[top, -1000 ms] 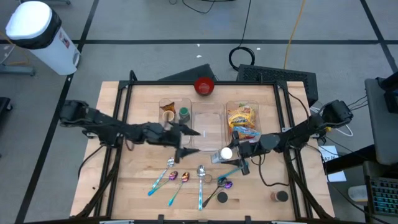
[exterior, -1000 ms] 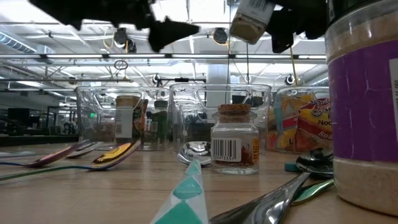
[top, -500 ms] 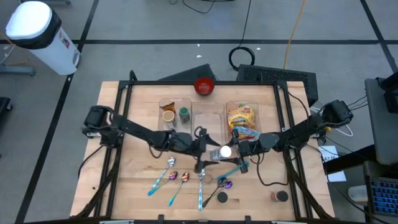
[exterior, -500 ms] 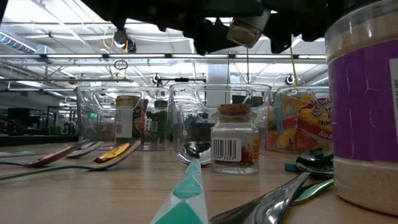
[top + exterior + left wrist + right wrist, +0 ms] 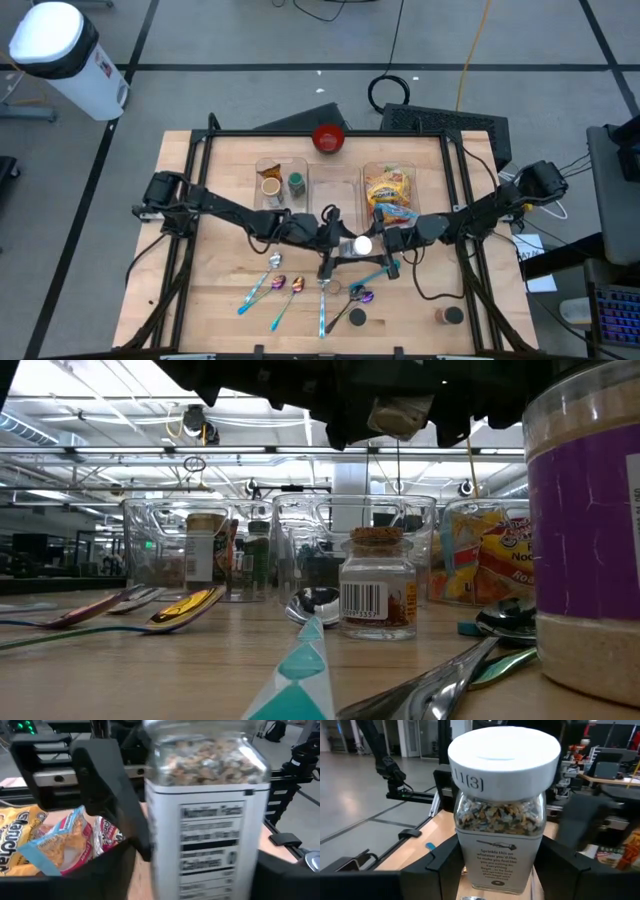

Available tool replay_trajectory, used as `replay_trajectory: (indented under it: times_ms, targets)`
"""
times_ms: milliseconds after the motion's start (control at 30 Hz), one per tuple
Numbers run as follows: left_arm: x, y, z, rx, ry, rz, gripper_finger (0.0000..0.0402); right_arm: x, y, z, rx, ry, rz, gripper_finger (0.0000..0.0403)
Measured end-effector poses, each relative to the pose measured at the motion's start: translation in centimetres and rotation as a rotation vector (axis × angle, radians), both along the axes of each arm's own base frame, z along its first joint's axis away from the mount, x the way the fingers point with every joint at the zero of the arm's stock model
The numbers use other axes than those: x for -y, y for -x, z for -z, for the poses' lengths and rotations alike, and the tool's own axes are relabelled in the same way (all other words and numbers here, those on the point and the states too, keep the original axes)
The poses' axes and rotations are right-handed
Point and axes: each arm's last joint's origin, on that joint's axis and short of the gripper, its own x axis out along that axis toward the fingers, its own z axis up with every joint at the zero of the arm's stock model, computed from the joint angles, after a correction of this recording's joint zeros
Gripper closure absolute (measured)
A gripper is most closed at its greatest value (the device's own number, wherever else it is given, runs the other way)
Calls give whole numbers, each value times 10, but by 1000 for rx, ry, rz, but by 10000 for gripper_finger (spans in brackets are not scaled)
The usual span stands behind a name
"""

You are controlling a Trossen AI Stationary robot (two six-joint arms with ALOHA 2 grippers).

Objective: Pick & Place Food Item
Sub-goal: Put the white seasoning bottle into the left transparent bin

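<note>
step: handover | seasoning jar [image 5: 363, 244] is held aloft by right gripper [image 5: 378, 243] jaws, near noodle packet [image 5: 388, 190] | left gripper [image 5: 337, 243], now arrived, jaws being narrowed around it | transfer judged imminent

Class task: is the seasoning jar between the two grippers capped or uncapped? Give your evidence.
Capped. In the right wrist view, a white lid sits on the seasoning jar, with the contents inside the glass.
</note>
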Motion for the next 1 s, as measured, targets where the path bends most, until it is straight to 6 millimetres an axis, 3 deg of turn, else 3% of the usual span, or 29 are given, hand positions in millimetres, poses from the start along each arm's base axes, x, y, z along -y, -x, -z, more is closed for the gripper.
replay_trajectory:
  times_ms: [100, 333, 567, 767, 1000]
  targets:
    - [0, 0, 1, -10, 1, -18, 189, 0, 0, 0, -1, -4, 14, 204]
    - [-1, 0, -2, 29, -54, -27, 189, 1, 4, -4, -24, 15, 68, 199]
    - [-3, -3, -11, 138, -93, -15, 191, -4, 29, -21, -78, 57, 115, 173]
    - [-11, -4, -17, 175, -71, -37, 191, -12, 50, -29, -107, 98, 168, 182]
    - [-15, -5, -20, 209, -51, -54, 191, -9, 54, -30, -31, 94, 194, 188]
